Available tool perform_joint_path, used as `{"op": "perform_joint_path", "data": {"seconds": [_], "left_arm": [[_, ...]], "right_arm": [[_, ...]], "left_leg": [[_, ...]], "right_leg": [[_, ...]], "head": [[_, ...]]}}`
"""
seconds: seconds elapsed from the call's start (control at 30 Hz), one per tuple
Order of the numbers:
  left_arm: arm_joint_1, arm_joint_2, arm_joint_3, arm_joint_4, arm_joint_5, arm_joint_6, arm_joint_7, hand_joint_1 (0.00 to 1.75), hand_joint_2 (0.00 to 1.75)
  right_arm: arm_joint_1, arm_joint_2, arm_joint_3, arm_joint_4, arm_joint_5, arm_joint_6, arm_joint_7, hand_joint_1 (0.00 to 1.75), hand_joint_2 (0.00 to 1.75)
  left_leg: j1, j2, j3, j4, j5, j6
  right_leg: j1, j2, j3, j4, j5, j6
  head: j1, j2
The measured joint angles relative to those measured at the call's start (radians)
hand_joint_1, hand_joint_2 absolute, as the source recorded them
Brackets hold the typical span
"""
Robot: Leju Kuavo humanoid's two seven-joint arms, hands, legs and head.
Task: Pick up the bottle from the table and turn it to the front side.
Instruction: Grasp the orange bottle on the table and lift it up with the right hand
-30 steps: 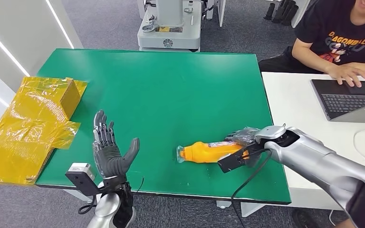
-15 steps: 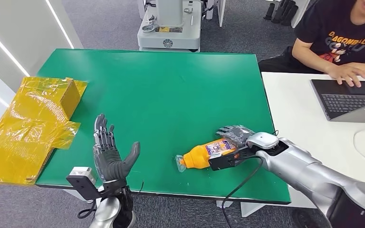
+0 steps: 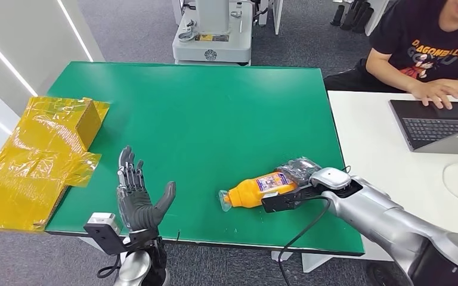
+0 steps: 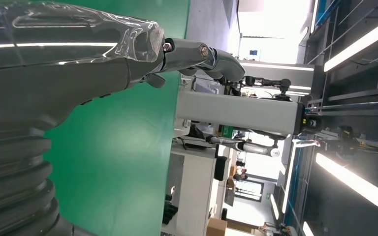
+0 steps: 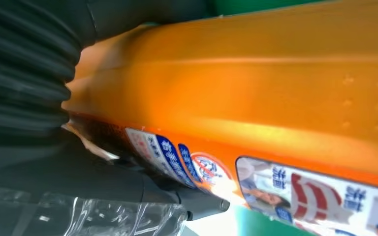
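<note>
The right hand (image 3: 296, 171) grips the base end of the orange bottle (image 3: 256, 190), which lies tilted near the front right of the green tabletop (image 3: 214, 113), cap end pointing toward the open, raised left hand (image 3: 136, 192). To do this step well, I judge the grip should stay firm on the body while the wrist rolls slowly, so the smooth plastic does not slip and the label comes round. The label (image 5: 295, 189) carries blue and red characters, too blurred to read
</note>
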Motion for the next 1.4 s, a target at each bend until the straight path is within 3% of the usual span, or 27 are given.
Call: {"op": "perform_joint_path", "data": {"seconds": [0.27,0.5,0.7,0.93,1.1,1.3,1.4], "left_arm": [[0.008,0.000,0.000,-0.010,0.009,0.004,0.000,0.00,1.75],[0.013,0.000,0.000,-0.017,0.003,0.010,0.000,0.00,1.75],[0.006,-0.004,-0.001,-0.017,-0.037,0.040,0.000,0.00,1.75],[-0.023,-0.010,-0.010,-0.017,-0.044,0.064,0.000,0.00,1.75],[-0.047,-0.015,-0.014,-0.013,-0.028,0.045,0.000,0.00,1.75],[-0.086,-0.017,-0.030,0.013,-0.007,-0.022,0.004,0.00,1.75],[-0.097,-0.017,-0.043,0.018,-0.014,-0.108,0.036,0.00,1.75]], "right_arm": [[0.049,-0.004,-0.085,-0.019,0.044,-0.061,0.006,1.75,1.75],[0.135,0.030,-0.239,-0.033,0.003,-0.305,-0.023,1.75,1.75],[0.195,0.084,-0.439,-0.058,-0.113,-0.550,-0.149,1.75,1.75],[0.295,0.137,-0.644,-0.173,-0.284,-0.739,-0.424,1.75,1.75],[0.355,0.199,-0.732,-0.261,-0.276,-0.760,-0.524,1.75,1.75],[0.377,0.250,-0.740,-0.318,-0.285,-0.746,-0.523,1.75,1.75],[0.392,0.264,-0.739,-0.332,-0.303,-0.707,-0.499,1.75,1.75]], "left_leg": [[0.000,0.000,-0.001,0.000,0.000,0.000],[0.000,0.000,-0.002,0.000,0.000,0.000],[0.000,-0.001,-0.002,0.000,0.000,0.000],[0.000,-0.001,-0.003,0.000,0.000,0.000],[0.000,0.001,-0.003,0.000,0.000,0.000],[0.000,0.000,-0.003,-0.001,0.001,-0.001],[0.000,0.000,-0.003,-0.001,0.001,-0.001]], "right_leg": [[0.000,0.000,0.000,0.000,0.000,0.000],[0.000,-0.001,-0.001,0.000,0.000,0.000],[0.000,-0.001,-0.002,0.000,0.000,0.000],[0.000,-0.002,-0.002,0.000,0.000,0.000],[0.000,0.001,-0.003,0.000,0.000,0.000],[0.000,0.000,-0.004,0.001,0.000,0.000],[0.000,0.000,-0.003,0.001,0.000,0.000]], "head": [[0.000,0.000],[0.000,0.000],[0.000,0.000],[0.000,0.000],[0.000,0.000],[0.000,0.000],[0.000,0.000]]}}
